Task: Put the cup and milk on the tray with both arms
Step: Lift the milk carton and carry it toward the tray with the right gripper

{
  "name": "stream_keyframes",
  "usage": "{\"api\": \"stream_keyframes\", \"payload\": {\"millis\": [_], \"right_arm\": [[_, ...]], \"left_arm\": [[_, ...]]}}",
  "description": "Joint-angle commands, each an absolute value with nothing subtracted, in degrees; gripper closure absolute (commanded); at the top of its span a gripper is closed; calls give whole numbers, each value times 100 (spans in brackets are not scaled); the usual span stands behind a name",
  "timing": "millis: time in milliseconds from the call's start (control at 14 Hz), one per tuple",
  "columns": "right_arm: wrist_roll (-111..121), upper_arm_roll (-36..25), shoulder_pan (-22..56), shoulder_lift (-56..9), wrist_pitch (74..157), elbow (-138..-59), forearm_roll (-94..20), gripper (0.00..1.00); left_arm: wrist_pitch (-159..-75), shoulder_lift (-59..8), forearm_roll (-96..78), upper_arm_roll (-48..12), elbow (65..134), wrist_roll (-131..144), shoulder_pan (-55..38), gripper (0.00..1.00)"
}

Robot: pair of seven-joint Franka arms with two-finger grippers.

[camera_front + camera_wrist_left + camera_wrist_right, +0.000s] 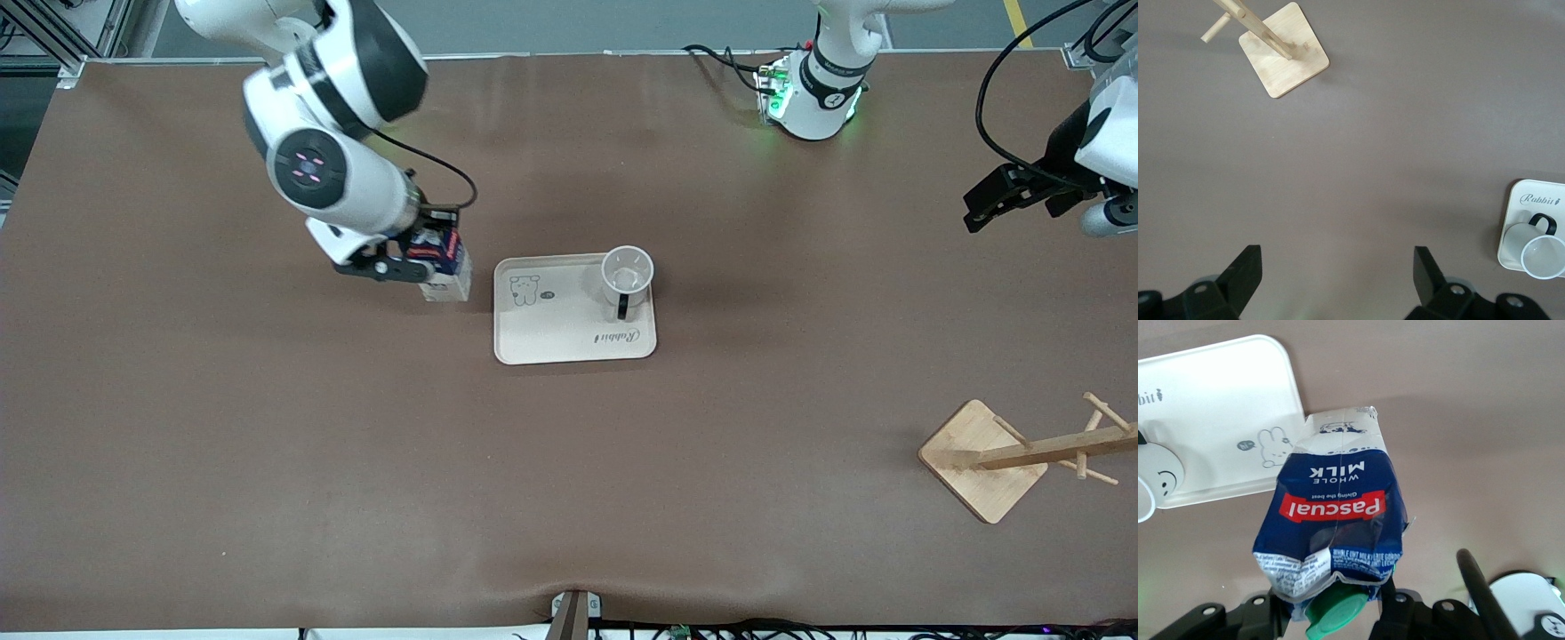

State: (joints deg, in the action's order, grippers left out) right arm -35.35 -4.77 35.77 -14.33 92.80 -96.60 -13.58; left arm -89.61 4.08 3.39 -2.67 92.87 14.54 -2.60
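Note:
The cream tray [560,333] lies mid-table. The white cup [628,276] stands upright on the tray's corner toward the left arm's end, its black handle pointing at the front camera. My right gripper [427,258] is shut on the top of the dark blue milk carton [442,267], holding it beside the tray's edge toward the right arm's end. In the right wrist view, the right gripper [1335,587] pinches the milk [1335,500] near its green cap, with the tray [1218,400] and the cup [1155,480] beside it. My left gripper [978,213] waits open and empty over bare table at the left arm's end.
A wooden stand [982,462] with pegs on a square base sits near the front camera at the left arm's end. The left wrist view shows the left gripper [1336,260], the stand [1283,60], the tray [1531,197] and the cup [1538,250].

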Motion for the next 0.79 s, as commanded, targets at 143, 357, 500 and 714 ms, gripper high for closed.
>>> {"api": "stream_keyframes", "payload": {"millis": [143,357,500,714], "right_arm": [[-4008,-562,4068,-2425,9394,-8631,-1775,100],[-4279,-562,4289,-2618,10045,-8640,-1802,100],[-4298,-562,4429,-2715,10063,-8640,-1758,100],[-4289,-571,4500,-2839,10072,-8648,-1644,100]], "left_arm": [[-8921,527,246,-237,9387,1371,-264,0],[-8947,519,246,-237,9387,1362,-264,0],[-8939,527,246,-229,9395,1362,-220,0],[-8921,536,246,-229,9387,1362,-176,0]]}}
